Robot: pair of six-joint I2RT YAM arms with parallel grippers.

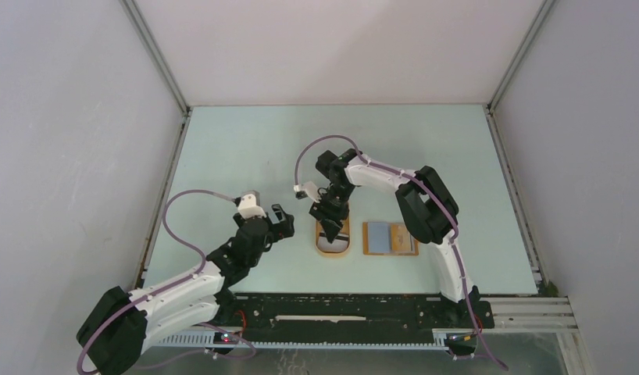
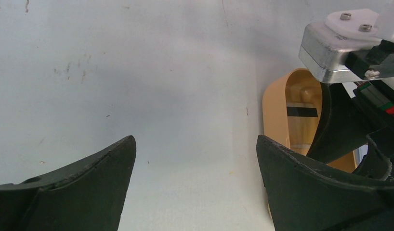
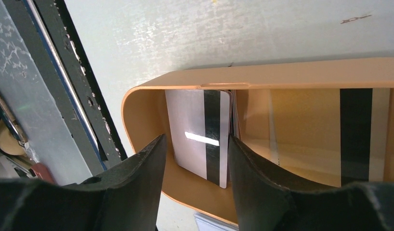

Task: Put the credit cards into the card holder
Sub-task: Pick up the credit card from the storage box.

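Black-striped credit cards (image 3: 197,134) in orange tray (image 3: 291,72)

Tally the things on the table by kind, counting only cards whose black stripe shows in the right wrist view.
Orange tray: 1
Card holder: 1
Striped cards: 2
Total: 4

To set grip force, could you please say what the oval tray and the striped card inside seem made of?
The tray is probably moulded plastic: seamless rounded rim, soft sheen. The card is likely glossy plastic: thin, flat, with a bright glare streak.
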